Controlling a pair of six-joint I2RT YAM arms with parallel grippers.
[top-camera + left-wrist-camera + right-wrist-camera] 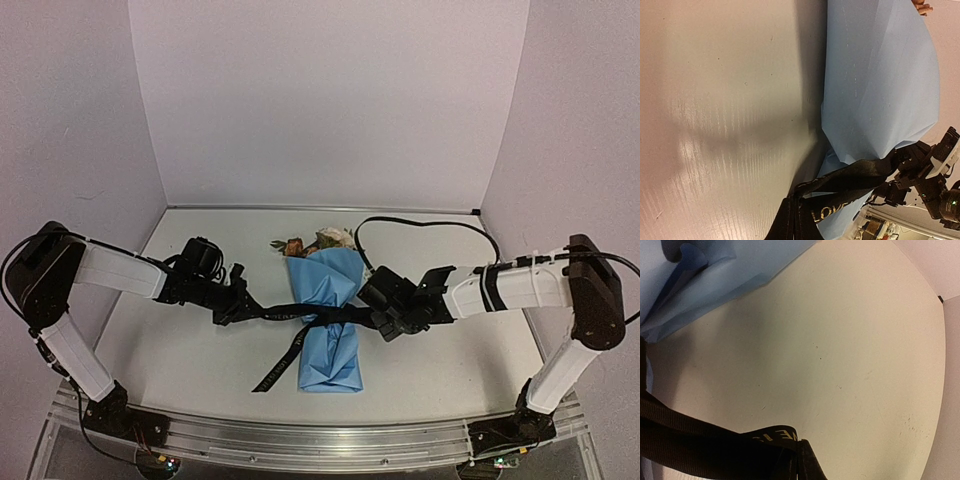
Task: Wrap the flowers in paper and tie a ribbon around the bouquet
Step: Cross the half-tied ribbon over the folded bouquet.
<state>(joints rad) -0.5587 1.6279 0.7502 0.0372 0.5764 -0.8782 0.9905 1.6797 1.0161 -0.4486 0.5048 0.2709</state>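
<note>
A metal rail point(320, 440) runs along the near edge of the bench point(180, 370), with the two arm bases bolted at its ends. Just beyond it, near the middle of the bench, lies the bouquet point(330, 345), its narrow end toward the rail and its wide end pointing away. The light blue paper point(322, 280) is pinched in at the waist.

A black ribbon point(285, 312) with gold lettering crosses that waist, stretched straight from side to side. One loose tail slants off it toward the near left and rests on the bench beside the narrow end.

The left hand point(238, 300) is closed on the ribbon's left end, a little clear of the paper. The right hand point(383, 318) is closed on the right end, hard against the bundle's right side. Each wrist view shows the ribbon running taut out of its own fingers toward the paper.

Farther back, flowers point(325, 240) in cream and orange show from the wide end. The right arm's own black cable point(430, 220) arches in the air from its wrist back to the arm.
</note>
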